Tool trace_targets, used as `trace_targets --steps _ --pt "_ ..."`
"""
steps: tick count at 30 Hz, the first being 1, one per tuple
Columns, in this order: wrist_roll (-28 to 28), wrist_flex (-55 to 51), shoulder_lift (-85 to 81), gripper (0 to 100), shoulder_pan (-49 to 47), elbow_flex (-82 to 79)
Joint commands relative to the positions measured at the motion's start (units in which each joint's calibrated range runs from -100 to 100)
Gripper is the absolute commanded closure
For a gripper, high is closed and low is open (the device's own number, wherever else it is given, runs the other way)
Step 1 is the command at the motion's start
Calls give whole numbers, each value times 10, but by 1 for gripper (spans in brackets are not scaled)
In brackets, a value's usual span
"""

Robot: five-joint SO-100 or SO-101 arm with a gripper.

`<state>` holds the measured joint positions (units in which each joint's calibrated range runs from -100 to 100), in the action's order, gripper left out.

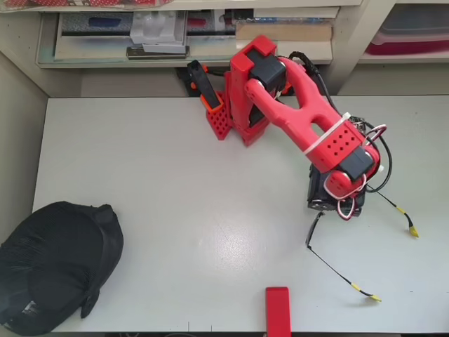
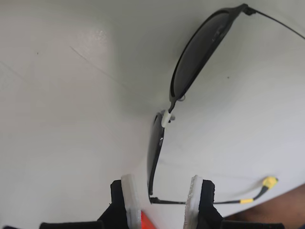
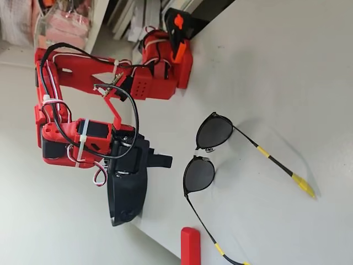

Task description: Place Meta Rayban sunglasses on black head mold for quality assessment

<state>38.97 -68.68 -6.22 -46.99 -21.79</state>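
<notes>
Red printed arm (image 1: pixel 309 112), black servos, white zip ties, looping black cables.

Open white surface between the sunglasses and the head mold

In the overhead view the surface (image 1: pixel 210 210) lies bare across its middle, so a hand could pass from the sunglasses (image 1: pixel 337 267) at right to the head mold (image 1: pixel 52 267) at the near-left corner; the only obstacles are a red block (image 1: pixel 278 309) at the near edge (well to the left of the nearer yellow-tipped temple) and the arm's red base (image 1: pixel 242 105) at the far edge, with shelves behind.
</notes>
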Motion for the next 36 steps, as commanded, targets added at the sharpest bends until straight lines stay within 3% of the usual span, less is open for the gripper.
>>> trace_targets --steps 1,5,9,24,36 --pt "-79 56 -18 46 -3 5" --pt "-135 81 13 46 -4 12" --pt "-150 107 40 46 1 5" --pt "-145 102 71 46 -21 -1" --pt "-151 96 4 46 -24 -79"
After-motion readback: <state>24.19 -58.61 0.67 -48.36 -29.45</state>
